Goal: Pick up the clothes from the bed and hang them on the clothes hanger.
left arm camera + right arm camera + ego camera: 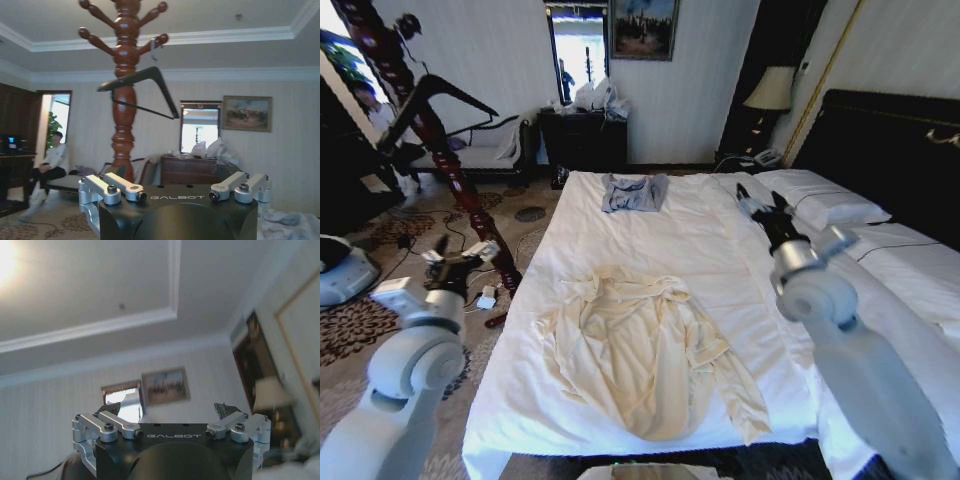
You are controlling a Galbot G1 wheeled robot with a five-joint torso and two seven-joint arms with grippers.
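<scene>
The clothes (645, 350) lay spread out near the foot edge of the bed (720, 250), untouched. The clothes hanger (142, 92) hung on the wooden post (125, 100). Left gripper (455, 255) and right gripper (760, 205) hovered raised, jaws wide, holding nothing.

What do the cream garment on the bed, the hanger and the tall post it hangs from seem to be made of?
The clothes: thin, soft woven fabric, matte, judging by the many fine wrinkles and limp folds. The clothes hanger: black and smooth, probably plastic or painted wood, with a thin silvery hook that looks like metal wire. The post: dark-red turned wood with a glossy varnish, to judge by its highlights.
</scene>
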